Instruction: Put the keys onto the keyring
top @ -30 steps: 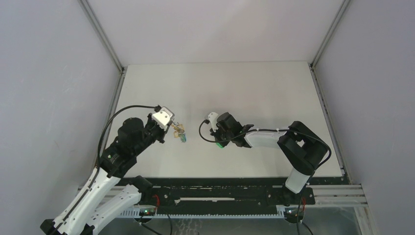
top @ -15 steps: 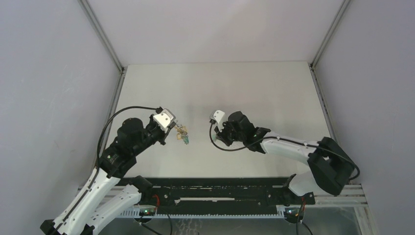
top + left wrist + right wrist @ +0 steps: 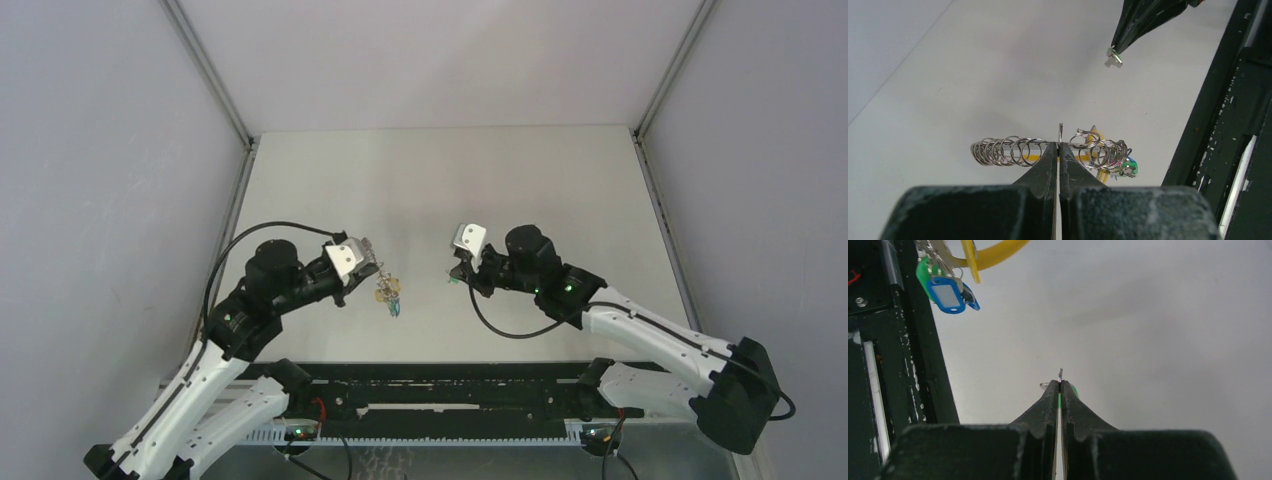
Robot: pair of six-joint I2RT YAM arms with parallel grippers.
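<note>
Now left fingers [image 3: 1047, 161] pinch keyring [image 3: 1007, 150]; right fingers [image 3: 1071, 406] pinch green key [image 3: 1074, 389], well apart.

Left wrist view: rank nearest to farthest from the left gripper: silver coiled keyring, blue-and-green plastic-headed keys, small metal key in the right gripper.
1. silver coiled keyring, pinched in the left gripper
2. blue-and-green plastic-headed keys, hanging just right
3. small metal key, upper right, in the right gripper

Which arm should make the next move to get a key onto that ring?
Right: the right gripper pinches a small green-headed metal key; the left gripper clamps the silvery chain-like keyring.
</note>
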